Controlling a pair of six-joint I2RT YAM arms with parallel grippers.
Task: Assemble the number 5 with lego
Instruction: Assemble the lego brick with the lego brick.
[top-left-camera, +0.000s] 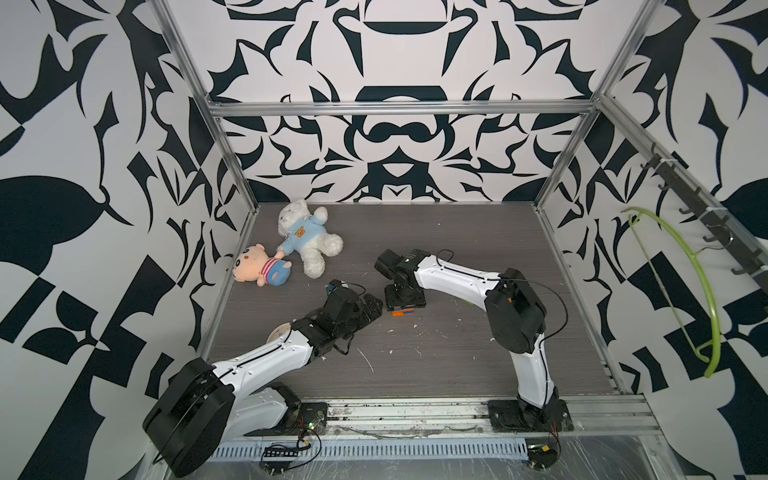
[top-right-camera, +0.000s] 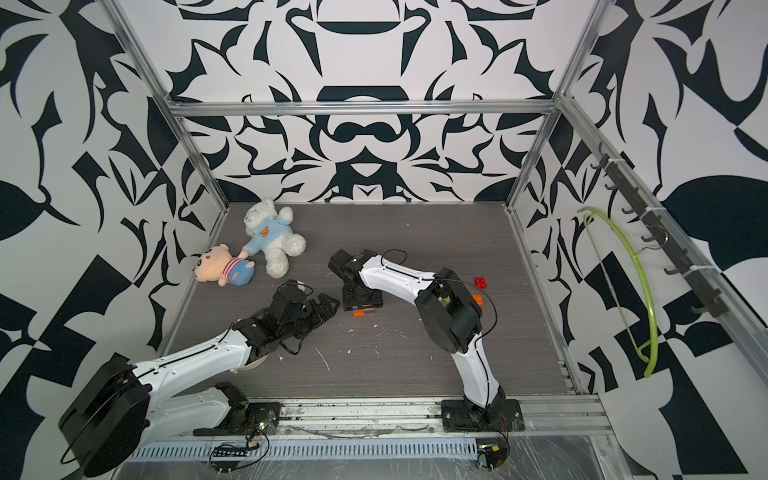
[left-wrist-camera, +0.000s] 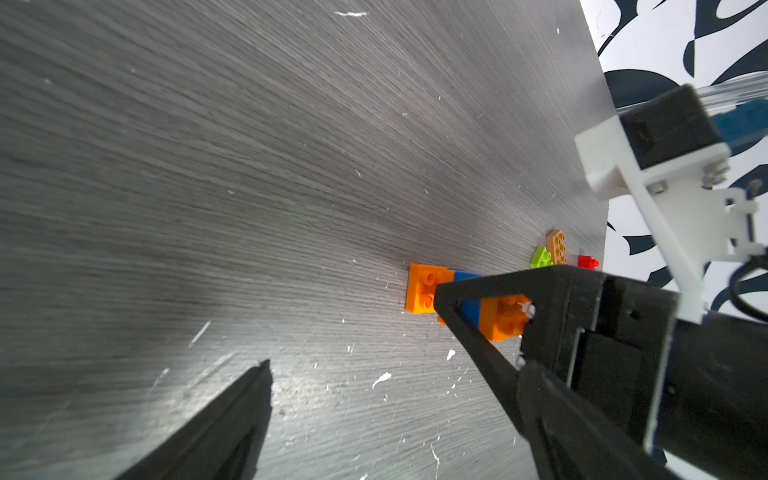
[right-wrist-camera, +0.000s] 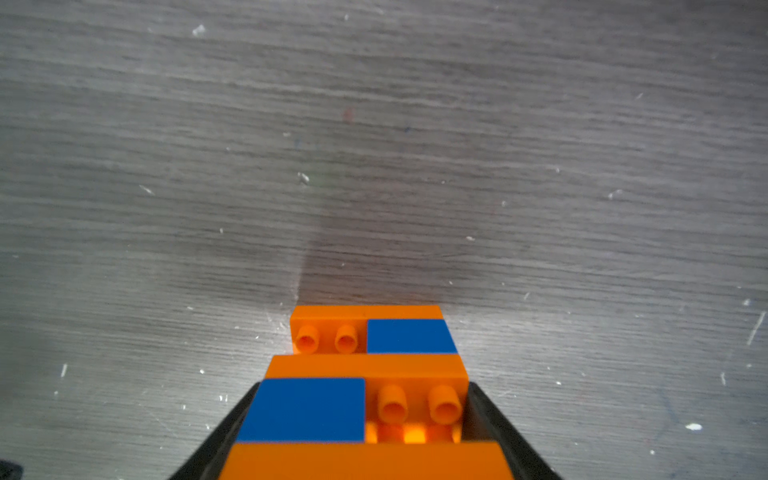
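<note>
A: R grip?
B: Clamped on lego stack, orange/blue, on table, frame ctr in both top views.
A: L grip?
B: Jaws wide, empty, just left of stack.

White plush bear beside doll — far corner; green hanger on wall hooks.

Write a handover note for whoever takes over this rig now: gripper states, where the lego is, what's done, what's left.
Right gripper: closed on the orange-and-blue lego stack, which rests on the table.
Left gripper: open, empty, beside it.
Spare green brick, brown brick and red brick lie loose further right.
Done: three orange bars and two blue squares joined, staggered like a 5.
Left: probably check the joints, then release.
</note>
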